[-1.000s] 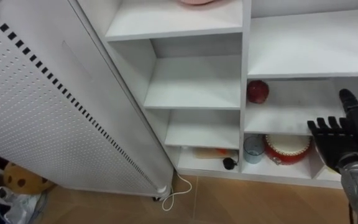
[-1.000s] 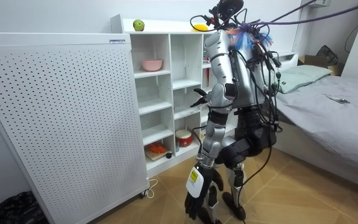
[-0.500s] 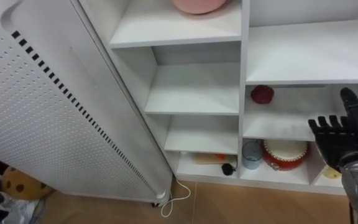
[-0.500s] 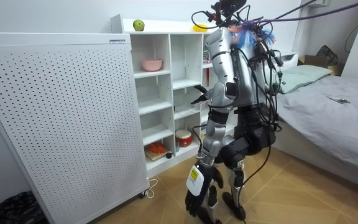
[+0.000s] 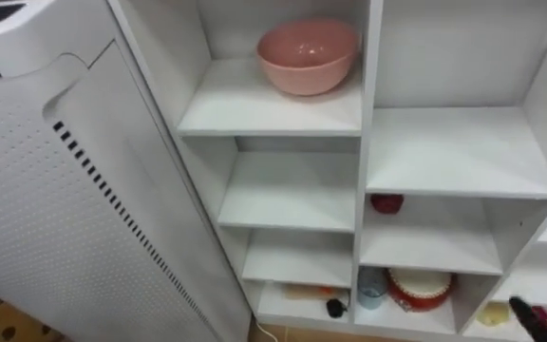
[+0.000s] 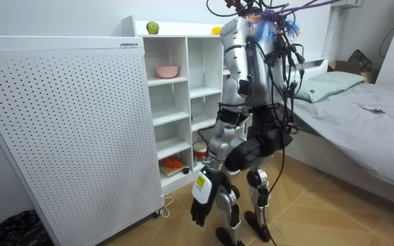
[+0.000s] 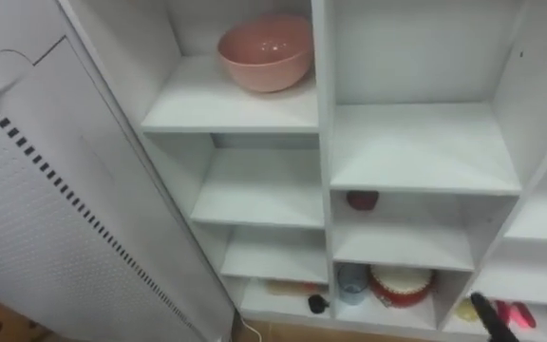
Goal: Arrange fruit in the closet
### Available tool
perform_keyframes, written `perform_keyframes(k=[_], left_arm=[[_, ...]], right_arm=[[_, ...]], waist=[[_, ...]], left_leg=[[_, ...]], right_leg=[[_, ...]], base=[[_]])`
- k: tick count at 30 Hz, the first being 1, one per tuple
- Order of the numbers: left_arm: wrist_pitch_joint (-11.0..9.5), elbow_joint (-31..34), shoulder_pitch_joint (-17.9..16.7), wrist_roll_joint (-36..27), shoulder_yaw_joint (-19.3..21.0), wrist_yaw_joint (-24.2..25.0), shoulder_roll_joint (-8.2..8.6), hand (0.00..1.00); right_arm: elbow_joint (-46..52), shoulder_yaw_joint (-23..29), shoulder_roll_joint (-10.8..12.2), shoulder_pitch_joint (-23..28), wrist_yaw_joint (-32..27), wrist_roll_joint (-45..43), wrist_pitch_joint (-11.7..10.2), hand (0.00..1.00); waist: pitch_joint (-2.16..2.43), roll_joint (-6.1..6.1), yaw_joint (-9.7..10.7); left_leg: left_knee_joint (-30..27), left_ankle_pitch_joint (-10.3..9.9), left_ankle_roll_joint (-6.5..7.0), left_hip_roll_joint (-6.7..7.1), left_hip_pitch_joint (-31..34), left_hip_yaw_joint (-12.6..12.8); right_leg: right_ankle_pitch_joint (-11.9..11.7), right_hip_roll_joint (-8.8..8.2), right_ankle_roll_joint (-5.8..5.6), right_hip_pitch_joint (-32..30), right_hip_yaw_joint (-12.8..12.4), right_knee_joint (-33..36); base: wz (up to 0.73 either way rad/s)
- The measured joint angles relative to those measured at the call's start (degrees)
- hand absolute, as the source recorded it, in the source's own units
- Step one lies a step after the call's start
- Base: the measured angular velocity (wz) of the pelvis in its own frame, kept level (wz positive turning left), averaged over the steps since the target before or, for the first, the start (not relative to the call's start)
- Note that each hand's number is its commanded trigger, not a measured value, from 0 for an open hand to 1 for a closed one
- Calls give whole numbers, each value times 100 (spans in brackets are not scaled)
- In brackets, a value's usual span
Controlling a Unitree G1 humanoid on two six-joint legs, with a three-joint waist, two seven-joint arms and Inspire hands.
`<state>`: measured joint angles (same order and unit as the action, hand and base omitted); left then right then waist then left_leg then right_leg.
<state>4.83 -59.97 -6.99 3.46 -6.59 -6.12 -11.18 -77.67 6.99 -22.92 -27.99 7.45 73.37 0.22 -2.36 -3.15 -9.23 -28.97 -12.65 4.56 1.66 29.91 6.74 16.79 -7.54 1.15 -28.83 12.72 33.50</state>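
1. Closet (image 5: 368, 95): red fruit (image 5: 386, 202) on mid shelf, centre column; pink bowl (image 5: 308, 55) on the shelf up-left.
2. Closet top: green fruit (image 6: 152, 27), yellow fruit (image 6: 219, 30), unshelved.
3. Left robot hand (image 6: 199, 203): hangs low, fingers relaxed, empty. Right robot hand (image 5: 522, 311): state can't tell.
4. Step, prob.: choosing next fruit. Next: reach up to closet top, firm grip.

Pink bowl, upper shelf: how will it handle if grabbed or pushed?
The glossy pink round bowl looks rigid, probably slippery at the rim. Sitting upright and wide on the smooth white shelf, it would likely slide, not tip. Possibly breakable; material unclear.
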Motion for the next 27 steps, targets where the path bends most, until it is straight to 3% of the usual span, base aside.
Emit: perform_keyframes(k=[2,4,7,9,14,17,21,27], left_arm=[[-136,-187,57,0,2,-1,-72,0],[-143,-233,75,31,3,-2,-122,0],[-159,-200,64,297,26,0,-171,0],[-238,-185,62,352,135,-2,-167,0],[-359,-193,-9,360,542,-182,-158,0],[-347,-188,-127,428,862,-243,-158,0],[-338,-204,-162,428,887,-238,-105,0],[-224,-241,-215,611,1250,-236,0,0]], right_arm=[[-42,-208,3,158,93,-234,14,0],[-42,-423,7,294,194,-555,27,0],[-13,-566,68,757,353,-1401,48,0],[15,-578,84,1001,413,-1998,60,0],[149,-711,145,1718,451,-3150,87,0],[163,-717,336,2206,432,-3695,149,0],[165,-746,565,2514,427,-4451,290,0],[175,-757,874,2774,438,-5121,298,0]], waist=[[1,49,67],[14,96,193],[124,294,318],[161,405,400],[162,562,438],[195,652,470],[190,607,483],[186,541,539]], left_leg=[[229,12,-16,-16,-296,11],[480,54,-27,-42,-606,7],[846,75,-46,-53,-1223,-43],[979,74,-48,-38,-1488,-51],[1372,72,-50,-2,-2243,-52],[1565,58,-62,2,-2659,-63],[1571,19,-60,-12,-2918,-76],[1590,9,-53,-10,-3167,-75]], right_leg=[[-68,61,-18,310,9,-284],[-165,111,-36,675,74,-647],[-336,252,-102,1355,99,-1194],[-348,266,-117,1658,141,-1343],[-420,300,-191,2450,313,-1794],[-469,352,-230,2916,317,-2036],[-563,403,-243,3293,310,-2273],[-572,406,-248,3536,285,-2296]], base=[[-13],[-3],[0],[5],[0],[0],[0],[0]])
